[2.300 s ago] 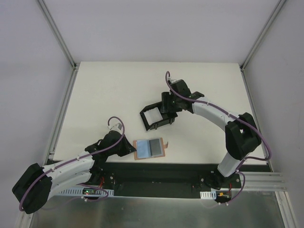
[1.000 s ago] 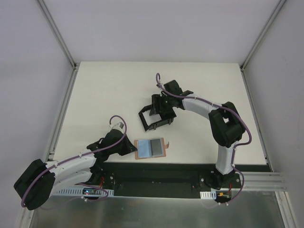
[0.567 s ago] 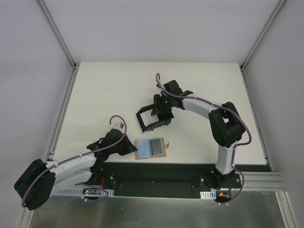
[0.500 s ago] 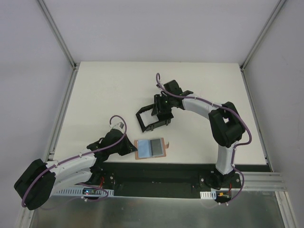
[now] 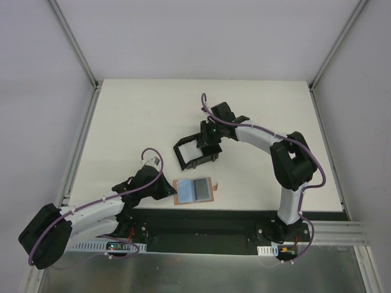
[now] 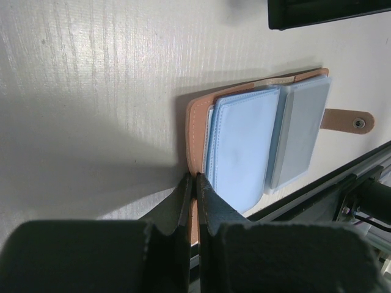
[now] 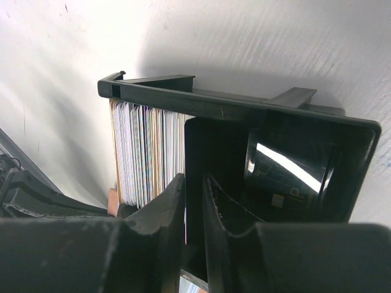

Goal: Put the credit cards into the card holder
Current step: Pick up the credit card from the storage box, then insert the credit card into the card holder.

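One change — our right pincer [image 7: 194, 180] narrows in the black plastic box [image 7: 244, 113], catch unclear; left pincer [image 6: 194, 178] clamps the tan leather card holder [image 6: 195, 122].

An open tan card holder [image 6: 195, 122] is lying flat by the white desk's [image 5: 134, 116] near edge. A black box [image 5: 197, 162] is sitting farther back, near the middle.

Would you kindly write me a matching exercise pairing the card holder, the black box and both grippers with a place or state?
Things:
1. card holder
2. black box
3. left gripper
4. right gripper

Places or states:
A. fingertips at the box's dark compartment
B. lying open, blue sleeves showing
C. shut on a tan edge
D. holds a stack of cards on edge

Pairs: 1-B, 2-D, 3-C, 4-A
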